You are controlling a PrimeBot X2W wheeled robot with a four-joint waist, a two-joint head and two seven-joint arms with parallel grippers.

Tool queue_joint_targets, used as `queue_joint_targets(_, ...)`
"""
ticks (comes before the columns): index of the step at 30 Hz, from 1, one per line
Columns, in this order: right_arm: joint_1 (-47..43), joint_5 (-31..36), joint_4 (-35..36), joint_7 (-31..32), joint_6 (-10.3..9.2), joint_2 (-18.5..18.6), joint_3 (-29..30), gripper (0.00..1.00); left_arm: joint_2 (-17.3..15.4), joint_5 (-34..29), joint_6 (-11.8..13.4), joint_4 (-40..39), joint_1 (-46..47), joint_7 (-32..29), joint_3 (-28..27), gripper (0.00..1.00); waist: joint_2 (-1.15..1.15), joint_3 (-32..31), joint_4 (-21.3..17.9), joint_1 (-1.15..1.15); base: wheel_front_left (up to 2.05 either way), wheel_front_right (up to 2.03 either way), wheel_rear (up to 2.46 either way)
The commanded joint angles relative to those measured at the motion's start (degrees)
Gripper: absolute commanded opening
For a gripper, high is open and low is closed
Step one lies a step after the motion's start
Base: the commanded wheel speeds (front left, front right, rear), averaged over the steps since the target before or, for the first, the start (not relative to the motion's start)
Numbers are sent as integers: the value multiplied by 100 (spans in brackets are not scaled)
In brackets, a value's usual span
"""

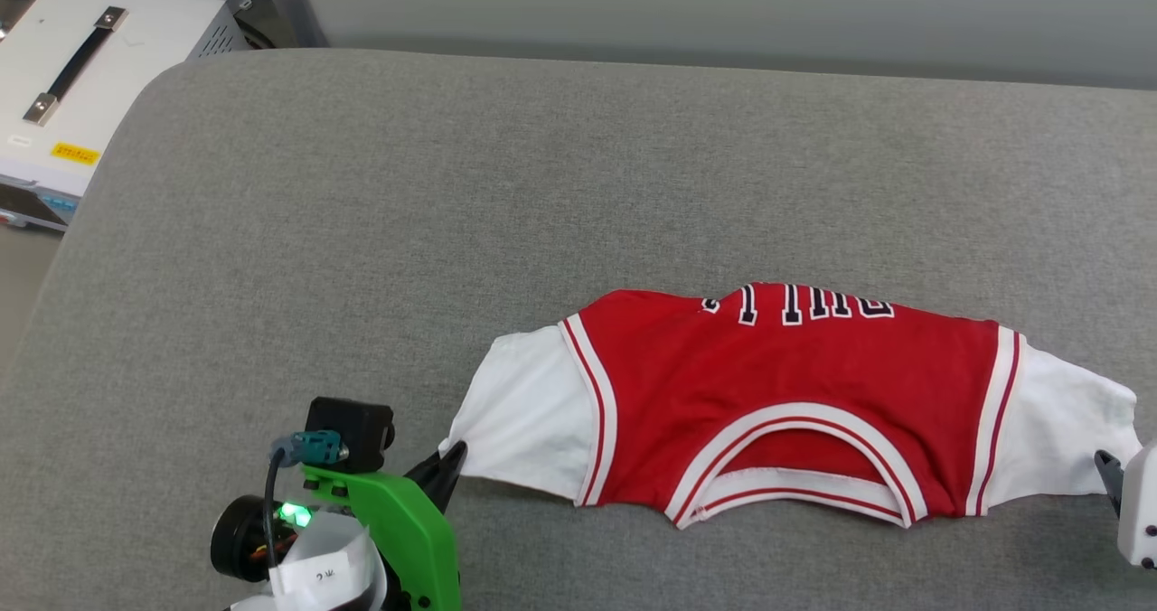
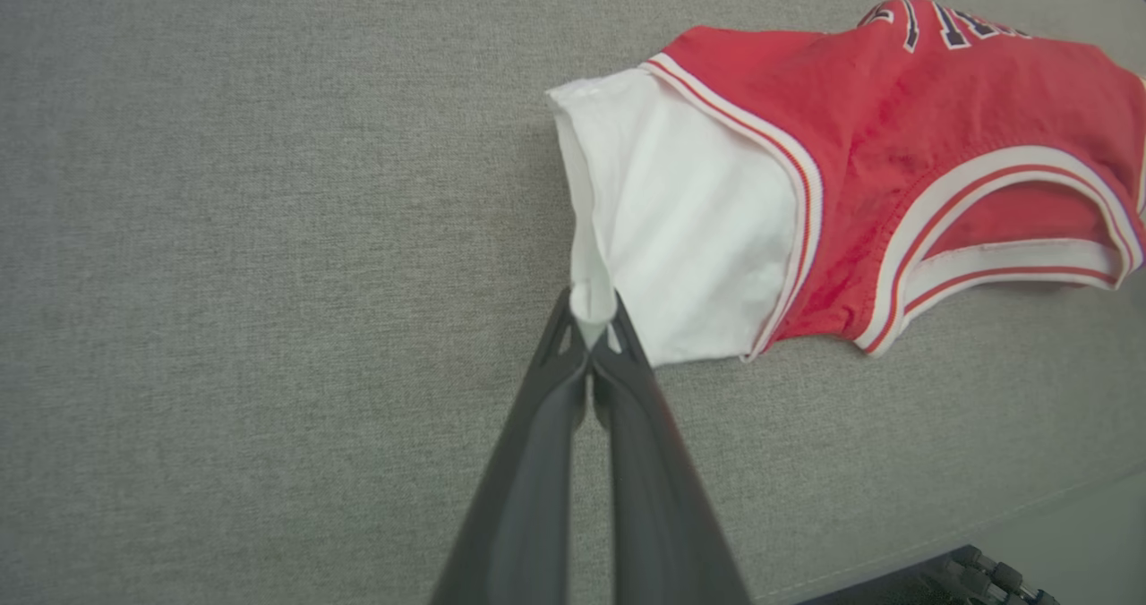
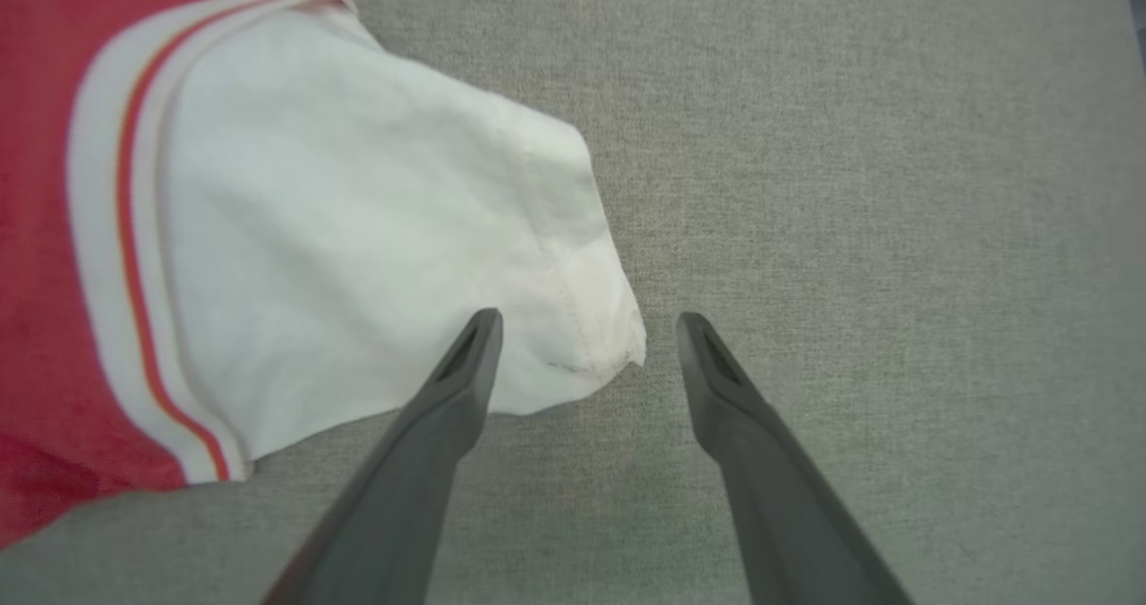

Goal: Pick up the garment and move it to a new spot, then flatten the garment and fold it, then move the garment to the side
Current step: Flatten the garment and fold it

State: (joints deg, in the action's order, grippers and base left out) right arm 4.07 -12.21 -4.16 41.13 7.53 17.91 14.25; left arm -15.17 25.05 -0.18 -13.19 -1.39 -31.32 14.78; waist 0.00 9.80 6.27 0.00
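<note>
On the grey cushion [image 1: 452, 186], the garment [image 1: 786, 385] lies spread near your edge, your left gripper [image 2: 591, 328] clamped on one white sleeve corner, your right gripper [image 3: 586, 328] open astride the other, and closing it there looks the next move before any flattening or fold.

Your right gripper [image 3: 588, 320] stands with fingers spread over the grey surface [image 3: 895, 184]. The garment [image 3: 45, 229] lies at left; its white sleeve [image 3: 376, 229] corner reaches between the fingertips, one finger crossing in front of its hem.
</note>
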Motion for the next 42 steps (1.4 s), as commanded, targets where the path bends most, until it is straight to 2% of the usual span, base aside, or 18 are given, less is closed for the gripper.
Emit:
queue_joint_targets(1,76,72,-77,76,-4,38,8,100,-29,41,23,-44,-42,-11,21,0,0,89,84,0,0,0,0)
queue_joint_targets(14,231,141,-1279,-354,-4,0,-219,100,-78,100,14,-77,123,-10,5,0,0,286,146,0,0,0,0)
queue_joint_targets(15,239,103,-1349,-353,-4,3,-270,97,-84,106,15,-77,126,-14,2,0,0,285,138,0,0,0,0)
queue_joint_targets(16,243,63,-1411,-347,-4,10,-323,45,-88,112,18,-75,128,-18,-2,0,0,280,130,0,0,0,0)
queue_joint_targets(17,248,17,-1466,-355,-4,29,-391,9,-94,118,23,-70,130,-21,-7,0,0,270,119,0,0,0,0)
queue_joint_targets(18,255,-13,-1500,-374,-4,48,-433,0,-100,119,27,-64,130,-23,-11,0,0,260,111,0,0,0,0)
queue_joint_targets(24,243,-214,-1442,-632,-4,216,-592,0,-130,192,-18,-44,101,10,-14,0,0,-7,52,0,0,0,0)
queue_joint_targets(34,415,-888,-21,-652,-4,629,-358,0,-310,268,-11,-527,530,335,-486,0,0,-613,-140,0,0,0,0)
queue_joint_targets(39,722,-1181,566,-383,-4,806,-224,0,-589,203,-31,-774,1031,311,-785,0,0,-846,-245,0,0,0,0)
queue_joint_targets(42,893,-1128,892,-367,-4,1049,-207,0,-711,232,-39,-946,1378,277,-956,0,0,-948,-289,0,0,0,0)
